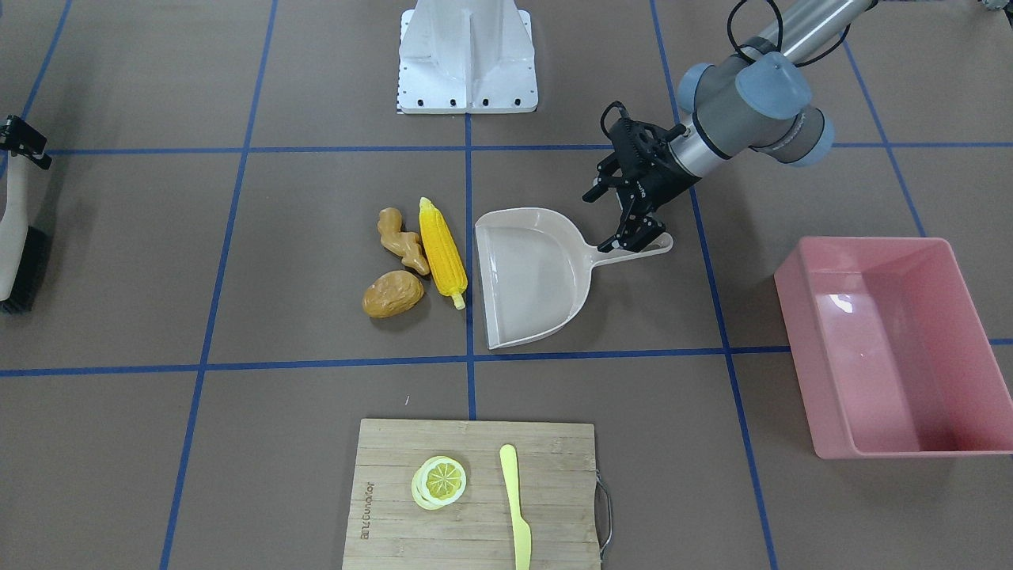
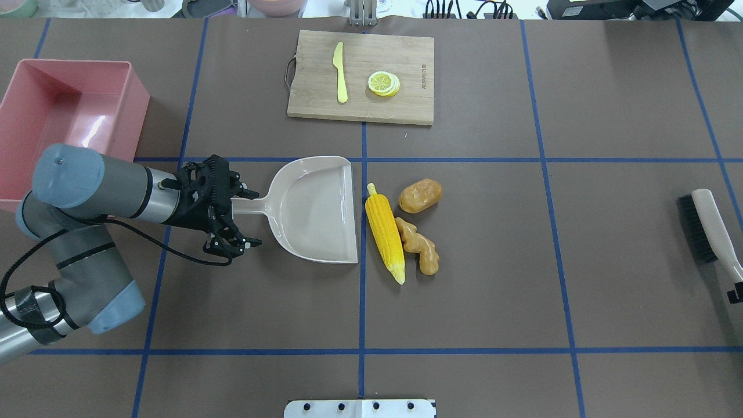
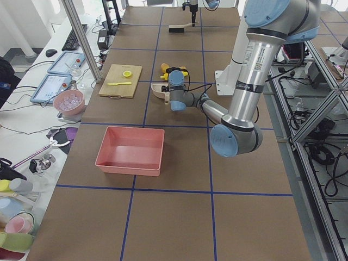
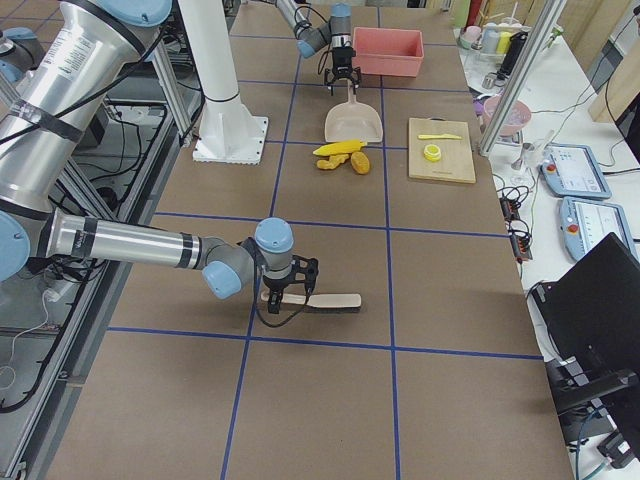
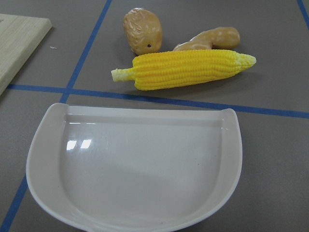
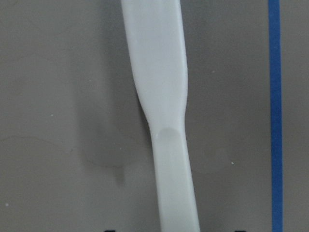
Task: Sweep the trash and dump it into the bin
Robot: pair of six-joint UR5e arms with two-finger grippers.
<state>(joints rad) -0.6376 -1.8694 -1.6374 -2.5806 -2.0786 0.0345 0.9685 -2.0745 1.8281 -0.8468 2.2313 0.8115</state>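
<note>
The left claw (image 2: 252, 217) stands released at the dustpan's handle (image 2: 255, 204). Its jaws are spread wide, one finger at the handle and the other well off it, so nothing is gripped yet. The dustpan (image 2: 316, 215) lies flat in the middle of the tabletop. Its long axis follows the table's length, with the handle toward the left end and the open mouth toward the right end.

Just beyond that mouth lies the trash. The corn cob (image 2: 385, 238) is broadside to the lip, its long axis running between the robot's edge and the operators' edge. Its tapered tip points toward the robot's edge. The ginger root (image 2: 419, 244) sits against the corn's far side, and the potato (image 2: 419, 195) is just beside them, nearer the operators' edge.

These look like light, hard, smooth plastic toys. The corn and potato should roll readily under a push, while the knobbly ginger will more likely skid and turn. They want pushing from their right-end side, not pinching. The pan looks thin, stiff and light, so it is best clamped on the handle and pressed down so it doesn't slide.

The bin (image 2: 75, 62) waits near the corner of the left end and the operators' edge.

At the right end, the right claw (image 1: 20, 142) hovers over the brush (image 2: 705, 223). In the wrist view its fingertips stand clear of the handle, so it reads as released.
</note>
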